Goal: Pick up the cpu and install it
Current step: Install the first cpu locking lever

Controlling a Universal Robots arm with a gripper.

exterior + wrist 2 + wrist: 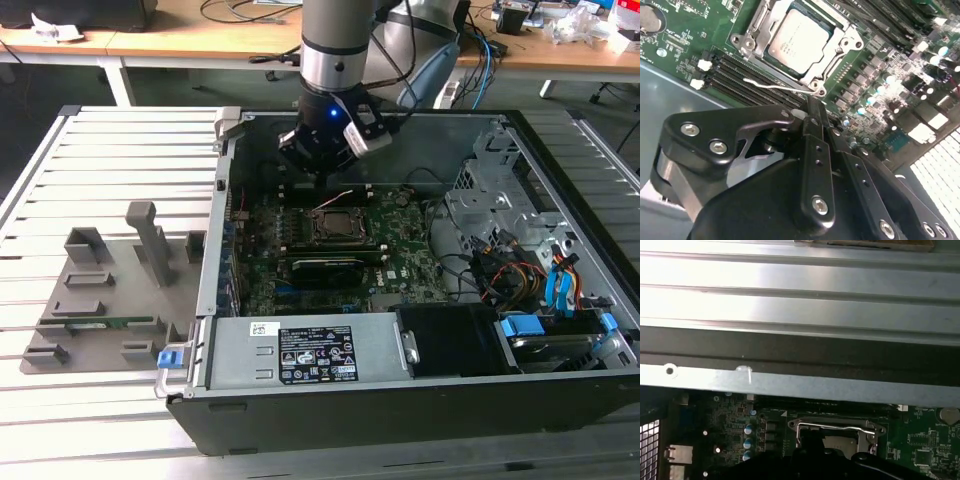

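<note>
The cpu (797,37), a flat square chip with a silvery top, lies inside the metal socket frame (840,47) on the green motherboard. In the exterior view it shows as a dark square (333,224) in the middle of the open computer case. My gripper (322,178) hangs just above the board, behind the socket in that view and apart from the chip. Its black fingers (812,135) meet at the tip (810,102), shut, with nothing between them. The socket frame (835,427) also shows in the first wrist view.
A thin pale wire lever (775,86) sticks out from the socket's corner, over black memory slots (747,75). The case walls (215,250) ring the board; a card (325,268), power supply (320,355) and cables (520,275) crowd it. A grey fixture (100,300) outside holds a green memory stick (105,322).
</note>
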